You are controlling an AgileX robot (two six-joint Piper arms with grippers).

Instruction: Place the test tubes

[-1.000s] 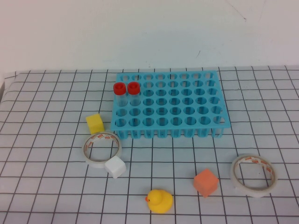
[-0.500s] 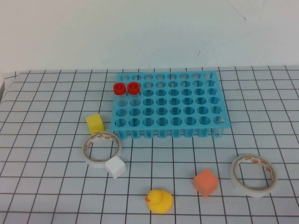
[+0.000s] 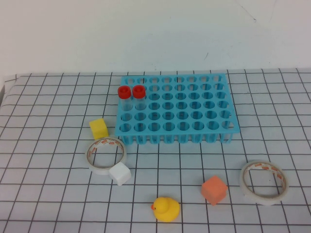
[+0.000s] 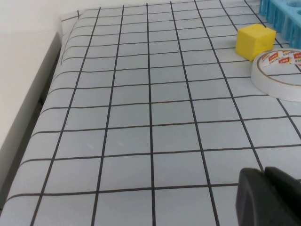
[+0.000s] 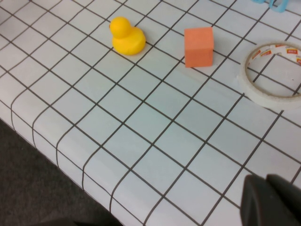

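Both red-capped clear test tubes [image 3: 125,93] stand upright, side by side, in the blue plastic rack [image 3: 175,137], and with no loose tube visible the task looks done; the left gripper [image 4: 265,175] and right gripper [image 5: 266,181] hang closed and empty over the gridded table [image 3: 48,145].

Left gripper [image 4: 266,190] closed, near left, right gripper [image 5: 268,194] closed, near right

Two test tubes [image 3: 125,92], one rack [image 3: 177,138], two tape rolls [image 3: 104,142], three cubes [image 3: 98,128], one duck [image 3: 166,209].
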